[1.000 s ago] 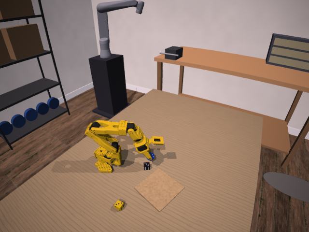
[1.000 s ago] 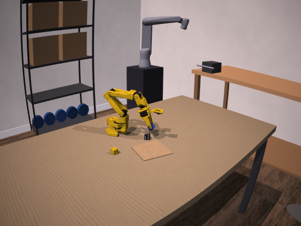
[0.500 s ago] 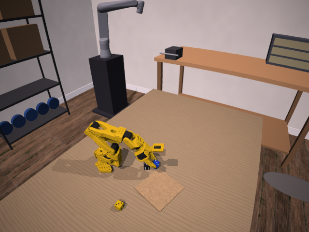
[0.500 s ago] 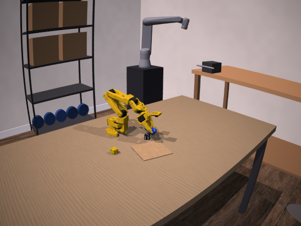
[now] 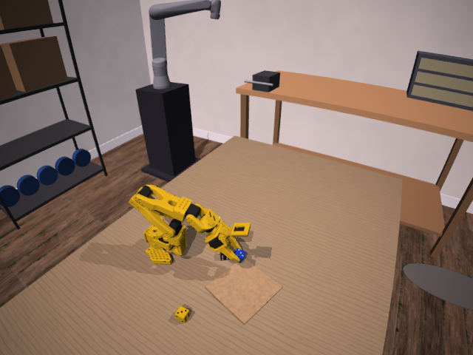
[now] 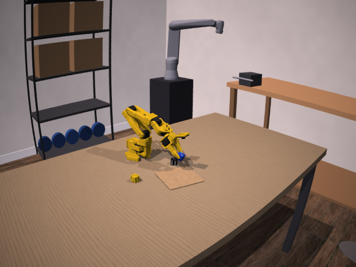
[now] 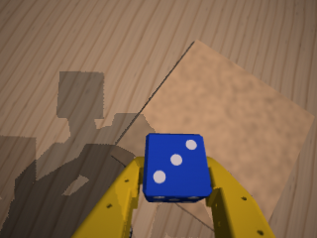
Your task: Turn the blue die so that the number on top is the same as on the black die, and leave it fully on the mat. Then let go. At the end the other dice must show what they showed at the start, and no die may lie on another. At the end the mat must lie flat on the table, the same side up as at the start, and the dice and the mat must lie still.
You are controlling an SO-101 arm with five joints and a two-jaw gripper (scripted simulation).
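My gripper (image 5: 237, 255) is shut on the blue die (image 5: 239, 254), holding it low over the table just behind the mat's far corner. In the wrist view the blue die (image 7: 176, 168) sits between my yellow fingers and shows a face with three white dots toward the camera. The tan mat (image 5: 244, 291) lies flat on the table; it also shows in the wrist view (image 7: 228, 129). The black die (image 6: 173, 161) rests on the table right beside my fingers, partly hidden by them in the top view (image 5: 224, 257). The blue die also shows in the exterior view (image 6: 181, 156).
A yellow die (image 5: 182, 313) lies on the table to the left of the mat, also in the exterior view (image 6: 134, 178). My arm's base (image 5: 164, 240) stands behind and left of the mat. A grey robot arm on a black pedestal (image 5: 165, 126) stands beyond the table.
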